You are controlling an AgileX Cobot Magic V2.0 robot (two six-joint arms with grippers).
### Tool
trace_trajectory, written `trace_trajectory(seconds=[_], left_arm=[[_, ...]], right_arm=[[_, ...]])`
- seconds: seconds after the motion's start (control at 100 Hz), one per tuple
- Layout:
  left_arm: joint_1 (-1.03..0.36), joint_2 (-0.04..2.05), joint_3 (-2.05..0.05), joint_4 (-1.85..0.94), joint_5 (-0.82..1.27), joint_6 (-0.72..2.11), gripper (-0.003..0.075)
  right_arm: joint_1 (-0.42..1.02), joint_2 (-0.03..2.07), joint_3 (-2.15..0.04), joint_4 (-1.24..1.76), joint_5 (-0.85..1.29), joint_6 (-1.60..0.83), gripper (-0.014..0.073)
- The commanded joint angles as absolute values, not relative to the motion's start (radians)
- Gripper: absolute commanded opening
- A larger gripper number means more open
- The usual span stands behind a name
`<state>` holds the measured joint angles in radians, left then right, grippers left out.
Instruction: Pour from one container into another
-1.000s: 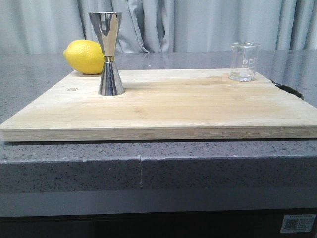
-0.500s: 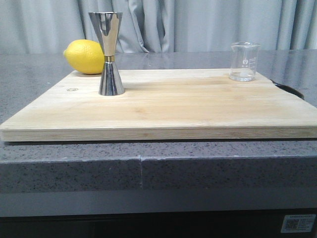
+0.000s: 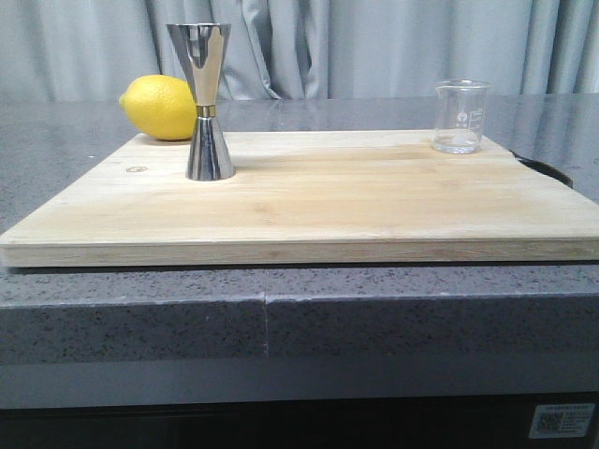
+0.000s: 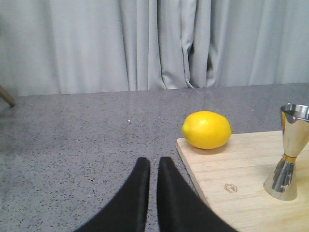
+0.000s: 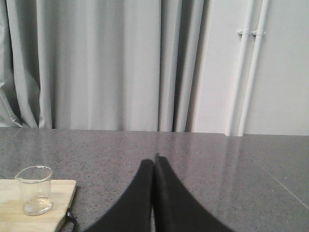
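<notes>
The small clear glass beaker (image 3: pixel 461 117) stands upright at the far right corner of the wooden cutting board (image 3: pixel 328 210). The tall steel jigger (image 3: pixel 204 103) with its gold waist band stands upright at the board's far left. Neither gripper shows in the front view. My left gripper (image 4: pixel 153 162) hovers over the grey counter off the board's left edge, shut with only a thin slit between its black fingers, and the jigger (image 4: pixel 288 154) is well off to its side. My right gripper (image 5: pixel 154 162) is shut and empty over the counter right of the board, apart from the beaker (image 5: pixel 35 191).
A yellow lemon (image 3: pixel 159 107) lies at the board's far left corner behind the jigger, and the left wrist view also shows the lemon (image 4: pixel 206 129). The speckled grey counter (image 3: pixel 94 309) surrounds the board. Grey curtains hang behind. A dark strap (image 5: pixel 70 216) sticks out at the board's right corner.
</notes>
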<state>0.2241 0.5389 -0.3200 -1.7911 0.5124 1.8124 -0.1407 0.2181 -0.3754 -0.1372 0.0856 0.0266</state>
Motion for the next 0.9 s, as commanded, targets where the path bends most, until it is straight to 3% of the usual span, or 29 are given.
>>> trace_trajectory(seconds=[0.0, 0.89], left_arm=[[0.225, 0.539, -0.346, -1.852, 0.557, 1.815, -0.0019], [0.225, 0.539, -0.346, -1.852, 0.461, 1.816, -0.0019]], right_arm=[[-0.143, 0.221, -0.401, -0.172, -0.006, 0.021, -0.0069], [-0.143, 0.127, -0.401, -0.178, 0.100, 0.021, -0.0069]])
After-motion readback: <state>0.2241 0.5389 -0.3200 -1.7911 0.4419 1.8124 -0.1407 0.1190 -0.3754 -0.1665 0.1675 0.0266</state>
